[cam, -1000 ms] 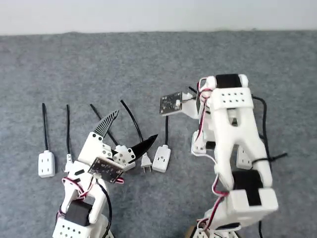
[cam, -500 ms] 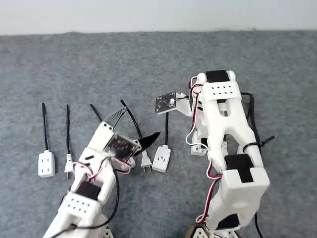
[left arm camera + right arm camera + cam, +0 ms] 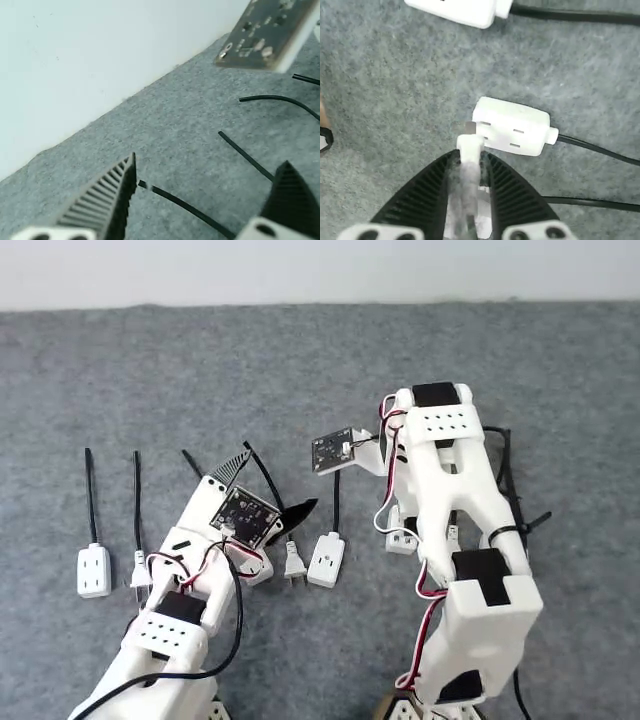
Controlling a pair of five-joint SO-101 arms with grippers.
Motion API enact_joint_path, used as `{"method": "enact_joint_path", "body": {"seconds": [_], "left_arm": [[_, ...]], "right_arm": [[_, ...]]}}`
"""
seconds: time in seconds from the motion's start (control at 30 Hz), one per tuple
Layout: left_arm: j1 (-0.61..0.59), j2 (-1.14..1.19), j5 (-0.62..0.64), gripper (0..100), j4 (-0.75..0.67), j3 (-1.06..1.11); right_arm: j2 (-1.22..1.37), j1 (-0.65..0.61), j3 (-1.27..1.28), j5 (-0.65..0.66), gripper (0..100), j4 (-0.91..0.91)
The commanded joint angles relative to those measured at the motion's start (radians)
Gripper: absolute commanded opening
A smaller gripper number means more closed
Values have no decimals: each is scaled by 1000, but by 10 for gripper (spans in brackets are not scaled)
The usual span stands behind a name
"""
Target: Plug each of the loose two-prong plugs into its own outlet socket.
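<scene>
My right gripper (image 3: 469, 159) is shut on a white two-prong plug (image 3: 469, 148). Its prongs point at the end face of a white outlet socket (image 3: 512, 125) on the grey carpet and seem to touch it. In the high view that socket (image 3: 402, 539) peeks out beside the right arm. My left gripper (image 3: 278, 482) hangs open over the black cords, nothing between its fingers (image 3: 107, 200). Just in front of it lie a loose plug (image 3: 293, 562) and a socket (image 3: 326, 558). At the far left lie another socket (image 3: 94, 571) and plug (image 3: 140, 571).
A second white socket (image 3: 465, 10) lies to the left of the one at my right gripper. Black cords (image 3: 247, 156) run across the carpet toward the back. The right arm's camera board (image 3: 332, 451) hangs close to the left gripper. A pale wall (image 3: 100, 60) bounds the carpet's far edge.
The left arm has stretched forward and turned its wrist, carrying the open gripper a little to the right. The right arm has shifted slightly left with the plug.
</scene>
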Motion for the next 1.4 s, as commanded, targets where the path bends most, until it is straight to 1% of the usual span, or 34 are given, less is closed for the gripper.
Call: {"method": "enact_joint_path", "body": {"seconds": [0.0, 0.23, 0.5, 0.67, 0.87, 1.07, 1.37], "left_arm": [[-5, -14, 0, 412, -26, -42], [-5, -14, 0, 412, -26, -42], [-5, -17, 0, 412, -26, -42], [-5, -18, 0, 412, -26, -42], [-5, -18, -2, 412, -26, -42], [-5, -18, -2, 412, -26, -41], [-3, -18, -2, 412, -26, -41]], "right_arm": [[-12, 13, -54, 46, 9, -10], [-10, 15, -48, 46, 9, -22], [73, 31, -57, 44, 9, -22], [74, 51, -115, 44, 9, -12], [81, 45, -226, 44, 9, 93], [91, 47, -226, 44, 9, 90], [174, 47, -262, 41, 9, 81]]}}
